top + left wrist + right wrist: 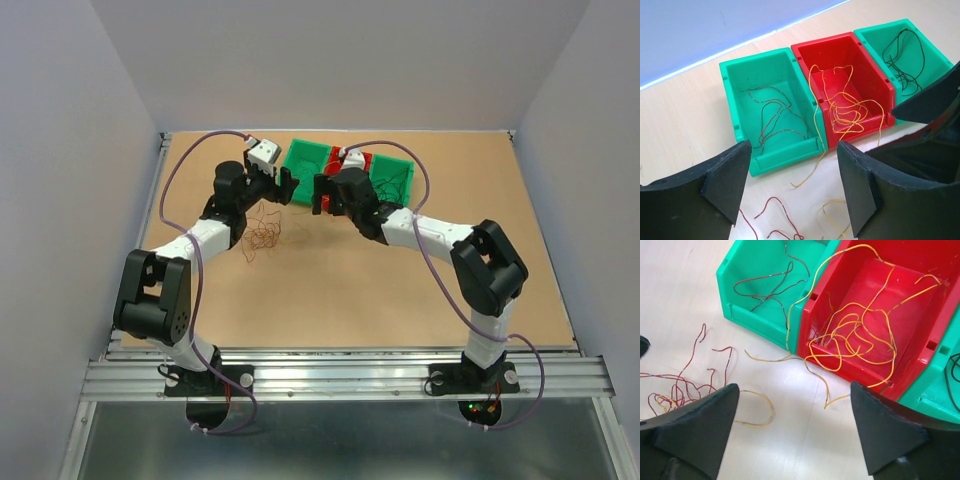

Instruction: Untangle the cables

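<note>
Left pincer (792,175) is right up in the lens, spread wide with nothing in it. The right pincer (795,415) is the same deal: spread, empty, hanging over the front of the bins. The loose cables (265,232) sit in a clump left of centre on the worktop (400,290), just on the near side of the bins, which line up along its far edge.

What I'd worry about, left to right:
- The clump is red and yellow curls all wound together, so a pinch there probably lifts several at once.
- A yellow strand (788,330) hangs over the lip of the red bin (875,75) and trails onto the worktop. A pincer passing low could hook it and drag the sorted yellow pile back out.
- These strands are hair-thin, so one may just slip through the pads.

Counts: two arms, two pincers, three bins, i.e. the left green bin (785,155), the red one, and the right green bin (940,62). Strands are tough to count. Maybe two or three reddish in the left bin, a handful of yellow in the red, and about two black on the right. I honestly can't count the clump.
</note>
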Action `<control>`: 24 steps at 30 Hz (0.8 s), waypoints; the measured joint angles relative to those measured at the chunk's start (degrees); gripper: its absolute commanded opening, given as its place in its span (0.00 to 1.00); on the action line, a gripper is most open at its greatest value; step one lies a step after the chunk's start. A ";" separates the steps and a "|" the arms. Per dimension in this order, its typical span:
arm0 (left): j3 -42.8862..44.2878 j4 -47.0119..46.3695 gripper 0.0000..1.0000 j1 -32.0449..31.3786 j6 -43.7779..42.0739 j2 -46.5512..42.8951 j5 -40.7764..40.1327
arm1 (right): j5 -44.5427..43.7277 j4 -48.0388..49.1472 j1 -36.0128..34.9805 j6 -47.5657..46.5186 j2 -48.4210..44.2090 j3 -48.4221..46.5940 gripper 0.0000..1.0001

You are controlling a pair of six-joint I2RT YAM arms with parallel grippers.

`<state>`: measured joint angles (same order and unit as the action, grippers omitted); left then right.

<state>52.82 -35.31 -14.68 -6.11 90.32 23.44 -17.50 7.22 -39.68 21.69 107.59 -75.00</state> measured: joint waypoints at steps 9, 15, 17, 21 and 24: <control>-0.72 -2.34 0.82 0.66 0.68 -0.94 -0.59 | -5.27 -0.83 -2.19 5.14 1.60 0.00 1.00; -0.72 -2.60 0.82 0.66 0.83 -0.94 -0.50 | -9.75 -1.27 -3.74 7.91 8.46 -1.77 1.00; -0.72 -2.60 0.82 0.66 0.87 -0.94 -0.46 | -11.52 -1.40 -3.93 8.81 11.23 -2.62 1.00; -0.72 -2.62 0.82 0.66 1.03 -0.94 -0.31 | -15.65 -1.92 -4.11 11.13 14.40 -3.67 1.00; -0.72 -2.62 0.82 0.66 1.09 -0.94 -0.13 | -17.62 -1.84 -4.20 13.40 16.39 -6.82 1.00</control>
<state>52.10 -37.93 -14.02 -5.02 89.38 23.31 -35.11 5.39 -43.88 35.09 123.98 -81.82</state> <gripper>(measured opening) 0.819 0.999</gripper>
